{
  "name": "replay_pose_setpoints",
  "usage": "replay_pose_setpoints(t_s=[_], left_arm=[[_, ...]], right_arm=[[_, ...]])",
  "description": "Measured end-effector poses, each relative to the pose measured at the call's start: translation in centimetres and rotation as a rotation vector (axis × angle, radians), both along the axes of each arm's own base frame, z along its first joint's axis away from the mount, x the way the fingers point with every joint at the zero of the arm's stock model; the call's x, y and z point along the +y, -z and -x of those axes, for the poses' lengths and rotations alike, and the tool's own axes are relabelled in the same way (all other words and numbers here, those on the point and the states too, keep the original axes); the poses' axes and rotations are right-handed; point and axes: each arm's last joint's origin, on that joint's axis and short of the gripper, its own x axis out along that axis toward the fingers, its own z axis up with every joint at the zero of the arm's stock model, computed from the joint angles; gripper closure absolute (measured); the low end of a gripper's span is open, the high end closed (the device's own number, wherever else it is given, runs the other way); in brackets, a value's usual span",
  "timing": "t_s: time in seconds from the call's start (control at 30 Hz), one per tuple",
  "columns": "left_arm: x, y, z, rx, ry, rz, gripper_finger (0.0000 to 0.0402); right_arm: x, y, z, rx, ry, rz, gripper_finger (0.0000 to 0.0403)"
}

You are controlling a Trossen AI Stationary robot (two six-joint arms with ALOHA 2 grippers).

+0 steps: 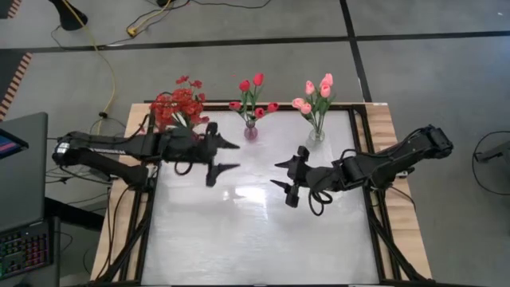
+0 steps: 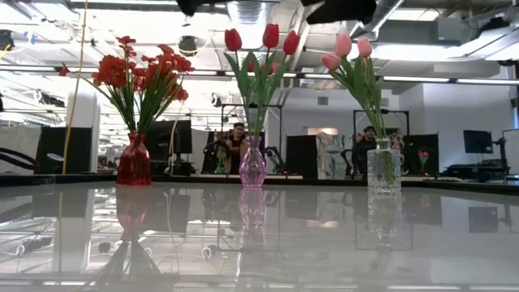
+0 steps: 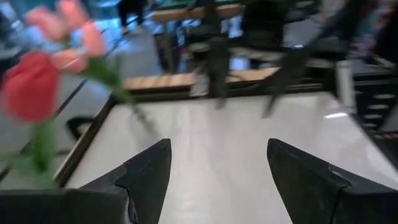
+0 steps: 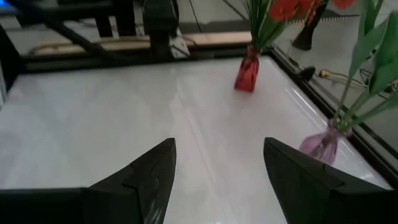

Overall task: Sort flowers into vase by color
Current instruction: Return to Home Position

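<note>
Artificial flowers stand sorted by colour in three vases along the far edge of the glossy white surface (image 1: 255, 231): sprays of small red blossoms (image 1: 179, 108) in a red glass vase (image 2: 134, 166), red tulips (image 1: 253, 89) in a purple vase (image 1: 251, 131), and light pink tulips (image 1: 317, 94) in a clear glass vase (image 1: 316, 134), all stems upright. The left gripper (image 1: 237, 155) and right gripper (image 1: 275, 174) hover mid-surface just short of that row, tips facing each other, both wide open and empty. Pulling back to rest likely carries each away from the vases.

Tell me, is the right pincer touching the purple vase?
Apart. The high view shows a stretch of bare table between the open right pincer and the purple vase.
</note>
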Motion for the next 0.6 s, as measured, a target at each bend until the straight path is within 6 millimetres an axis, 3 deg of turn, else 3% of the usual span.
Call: replay_pose_setpoints(t_s=[0.13,0.37,0.5,0.6], left_arm=[[-2.6,0.1,0.2,-0.007,0.107,-0.013,0.0148],[-6.2,4.8,1.1,0.019,0.053,-0.017,0.0148],[-6.8,7.8,2.2,-0.049,0.073,0.037,0.0148],[-5.9,10.1,3.4,-0.08,0.042,0.075,0.0148]], right_arm=[[0.2,0.1,-0.7,-0.036,0.0,-0.009,0.0132],[1.2,2.8,-3.5,-0.024,-0.03,-0.004,0.0132],[1.4,4.1,-5.1,-0.045,-0.07,0.0,0.0135],[0.9,4.1,-5.4,-0.045,-0.109,-0.005,0.0159]])
